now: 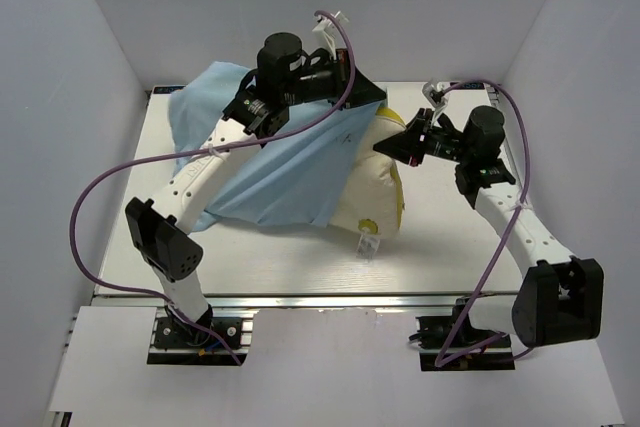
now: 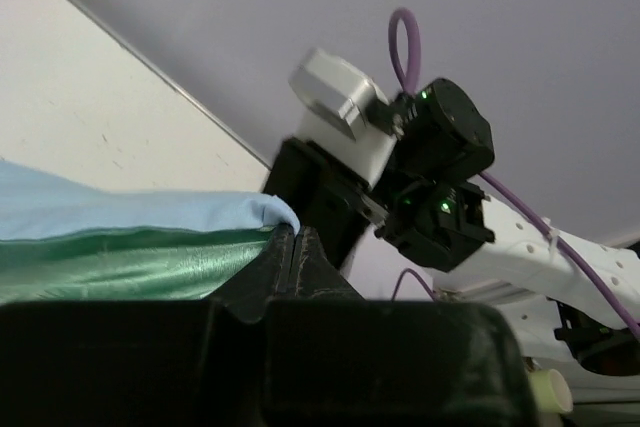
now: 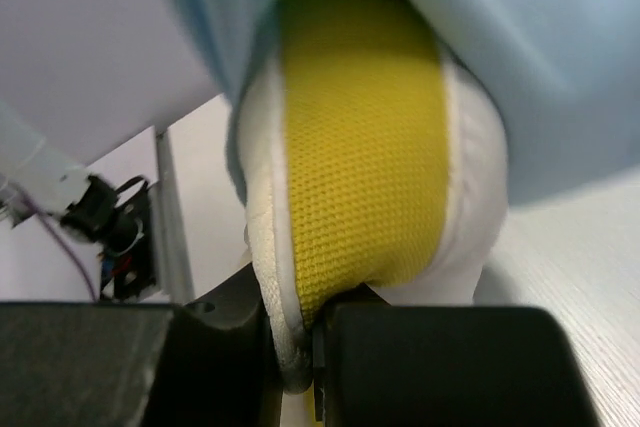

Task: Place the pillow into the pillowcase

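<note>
left gripper (image 2: 296, 252) clamped on pillowcase (image 2: 130, 212) edge; right gripper (image 3: 302, 347) pinching pillow (image 3: 365, 137) rim

Above the right gripper (image 3: 315, 367), the thin light-blue cloth pillowcase (image 3: 540, 67) is blurred and runs off the top edge. It hides most of the thick cream foam pillow (image 3: 365, 137). Beside the left gripper (image 2: 297, 247), the same cloth is cut off at the left edge. The small white tag (image 1: 369, 244) at the pillow's edge is too small to read.

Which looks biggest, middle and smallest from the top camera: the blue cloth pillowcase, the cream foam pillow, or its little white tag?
1. light blue cloth pillowcase
2. cream foam pillow, counting only its uncovered part
3. little white tag
</note>
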Action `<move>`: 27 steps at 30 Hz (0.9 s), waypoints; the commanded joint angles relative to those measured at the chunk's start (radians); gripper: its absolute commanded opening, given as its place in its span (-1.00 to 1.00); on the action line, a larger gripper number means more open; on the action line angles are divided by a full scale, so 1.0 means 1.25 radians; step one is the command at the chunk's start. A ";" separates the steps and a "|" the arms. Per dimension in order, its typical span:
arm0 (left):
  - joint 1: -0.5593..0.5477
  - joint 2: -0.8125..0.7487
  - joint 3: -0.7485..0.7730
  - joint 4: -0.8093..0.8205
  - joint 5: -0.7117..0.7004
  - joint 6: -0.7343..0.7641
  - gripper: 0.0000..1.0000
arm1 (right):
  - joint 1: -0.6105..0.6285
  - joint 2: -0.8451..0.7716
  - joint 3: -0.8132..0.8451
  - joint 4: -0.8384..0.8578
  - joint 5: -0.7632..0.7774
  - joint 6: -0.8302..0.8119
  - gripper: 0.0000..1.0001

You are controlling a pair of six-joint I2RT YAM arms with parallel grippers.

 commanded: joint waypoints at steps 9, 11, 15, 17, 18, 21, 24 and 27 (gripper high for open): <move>-0.054 -0.022 -0.086 0.114 0.058 -0.053 -1.00 | 0.023 0.041 0.029 0.281 0.094 0.209 -0.93; -0.055 0.010 -0.047 0.130 0.068 -0.065 -1.00 | 0.039 0.046 0.025 0.253 0.084 0.189 -0.93; -0.065 0.117 0.053 0.159 0.089 -0.107 -1.00 | 0.091 0.042 -0.048 0.248 0.072 0.173 -0.94; -0.078 0.154 0.104 0.140 0.095 -0.113 -1.00 | 0.141 0.026 -0.055 0.222 0.076 0.131 -0.94; -0.082 0.172 0.158 0.129 0.095 -0.113 -1.00 | 0.151 0.013 -0.054 0.219 0.072 0.128 -0.94; -0.089 0.219 0.210 0.134 0.098 -0.136 -1.00 | 0.162 0.016 -0.039 0.242 0.065 0.149 -0.93; -0.093 0.239 0.217 0.189 0.105 -0.183 -1.00 | 0.157 0.032 -0.044 0.292 0.063 0.181 -0.93; -0.099 0.255 0.232 0.197 0.111 -0.205 -1.00 | 0.142 0.026 -0.102 0.409 0.090 0.250 -0.93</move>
